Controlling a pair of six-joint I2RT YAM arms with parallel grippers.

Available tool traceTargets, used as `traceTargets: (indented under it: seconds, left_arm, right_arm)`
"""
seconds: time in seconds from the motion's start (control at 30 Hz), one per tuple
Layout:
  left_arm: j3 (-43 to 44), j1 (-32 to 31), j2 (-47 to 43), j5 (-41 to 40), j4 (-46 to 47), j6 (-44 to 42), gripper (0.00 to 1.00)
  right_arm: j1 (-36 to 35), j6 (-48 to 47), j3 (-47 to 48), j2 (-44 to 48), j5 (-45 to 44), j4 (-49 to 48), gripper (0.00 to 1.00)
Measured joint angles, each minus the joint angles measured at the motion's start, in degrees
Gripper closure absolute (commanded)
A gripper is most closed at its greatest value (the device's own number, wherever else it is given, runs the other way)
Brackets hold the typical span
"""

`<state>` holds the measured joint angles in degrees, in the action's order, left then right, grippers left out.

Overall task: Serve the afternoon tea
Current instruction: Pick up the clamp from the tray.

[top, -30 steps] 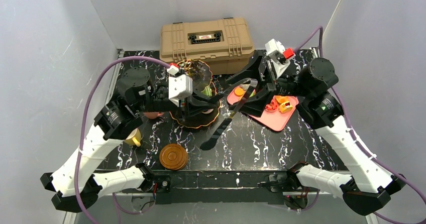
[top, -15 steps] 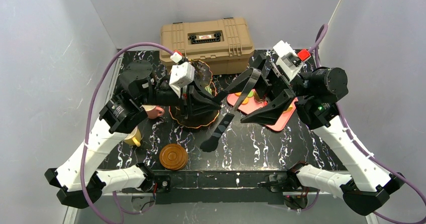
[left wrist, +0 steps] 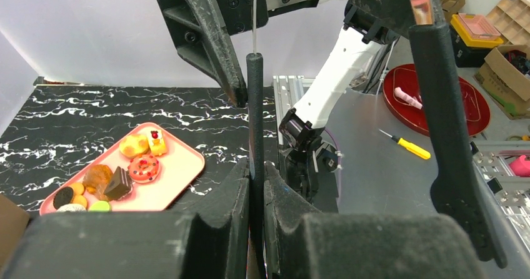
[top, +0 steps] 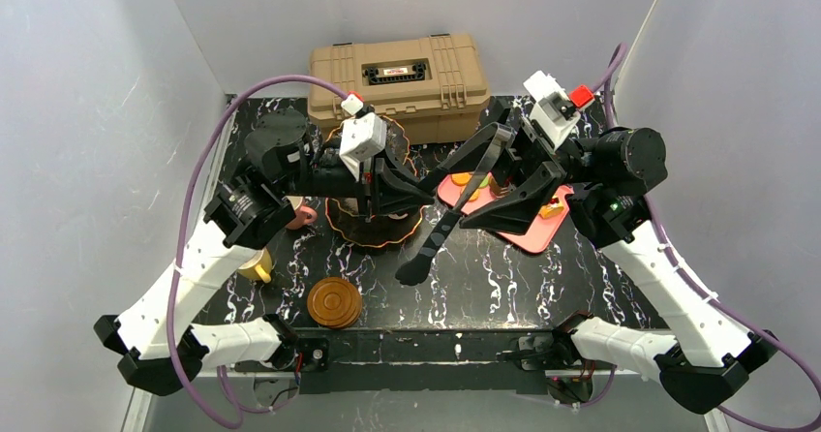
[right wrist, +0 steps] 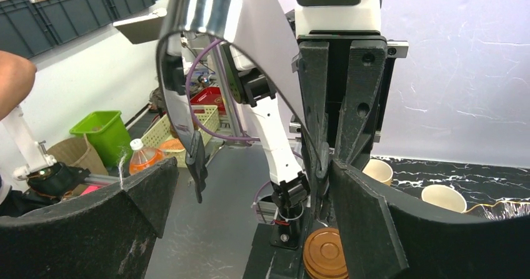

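Black marble counter: left fingers clamp one arm of a pair of tongs; right fingers gape wide apart just right of the stand, over a pink tray of pastries

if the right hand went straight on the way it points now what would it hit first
Probably the left hand, which faces it close ahead, shut on one arm of a pair of tongs. Depth is hard to judge, so it might pass just beside it.

A closed tan toolbox sits at the far edge of the black, white-veined table.
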<state>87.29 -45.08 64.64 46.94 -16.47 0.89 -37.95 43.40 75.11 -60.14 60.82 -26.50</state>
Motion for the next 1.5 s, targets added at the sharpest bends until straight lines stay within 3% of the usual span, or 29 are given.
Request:
traceTargets:
  seconds: [1.17,1.5]
  left_arm:
    - [0.20,4.44,4.55,3.02,3.63,1.66,1.00]
    - [0.22,4.74,4.55,3.08,3.61,1.62,1.00]
  right_arm:
    - [-0.04,-6.29,-0.76,-2.05,-2.99,5.73,0.02]
    - [-0.33,-7.41,-0.74,-2.60,-3.19,7.08,0.12]
